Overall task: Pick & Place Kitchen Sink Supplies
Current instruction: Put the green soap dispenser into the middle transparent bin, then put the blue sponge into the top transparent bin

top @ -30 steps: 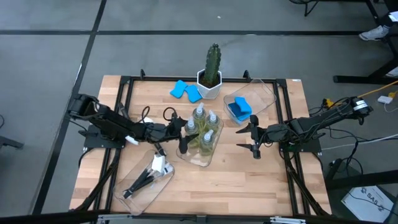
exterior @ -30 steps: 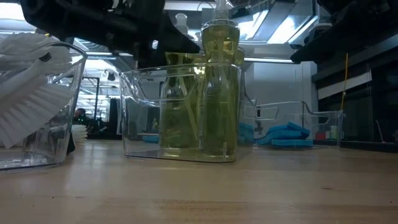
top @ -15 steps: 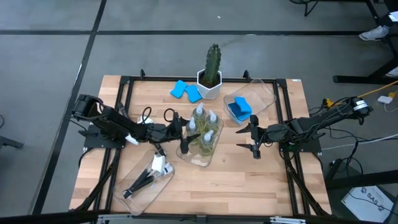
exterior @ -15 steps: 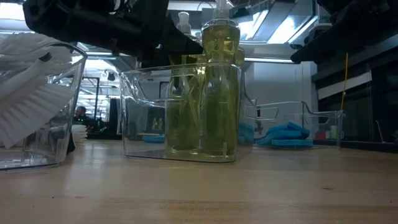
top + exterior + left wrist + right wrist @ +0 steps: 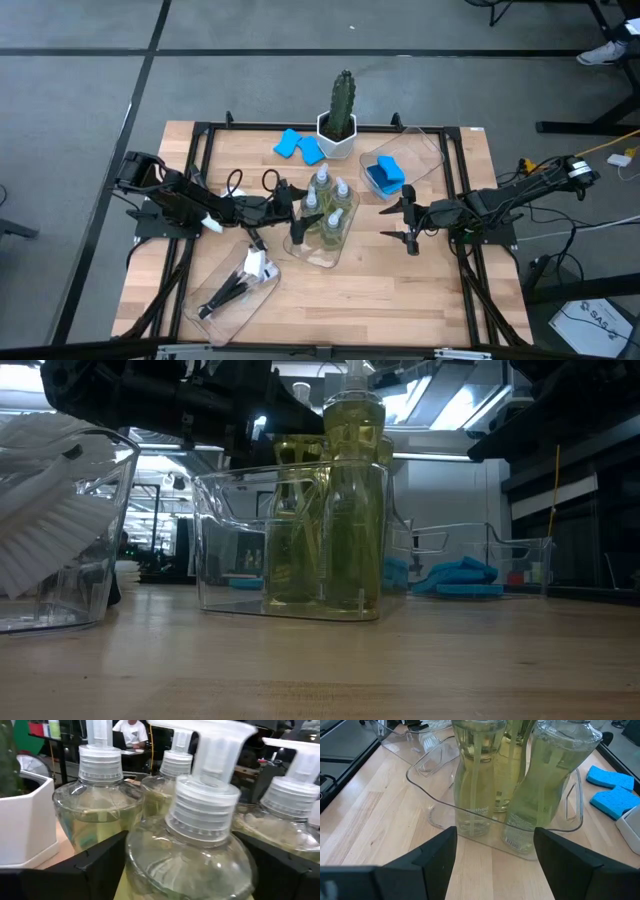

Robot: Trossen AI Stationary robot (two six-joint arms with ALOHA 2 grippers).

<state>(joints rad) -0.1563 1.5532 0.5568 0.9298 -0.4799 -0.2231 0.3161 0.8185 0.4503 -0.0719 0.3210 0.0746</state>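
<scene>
Four bottles (image 5: pixel 325 205) of pale yellow-green liquid, upright together in one clear tray (image 5: pixel 322 254) just in front of the cactus (image 5: pixel 342 102). Four blue sponges: two (image 5: pixel 299 146) loose on the table (image 5: pixel 400 280) just left of the cactus pot, two, one (image 5: pixel 386 173) on top of the other, in a second clear tray (image 5: pixel 428 150) to the pot's right. Brushes (image 5: pixel 238 283) with white heads in a third clear tray (image 5: pixel 210 318), well in front and left of the cactus; exact count not clear.

Left claw (image 5: pixel 290 212) at the bottle tray's left side, open, fingers (image 5: pixel 85 865) either side of the nearest bottle (image 5: pixel 190 855) without visibly clamping it. Right claw (image 5: pixel 408 224) open too, holding nothing, over bare table right of the bottle tray and in front of the cactus, facing the bottles.
</scene>
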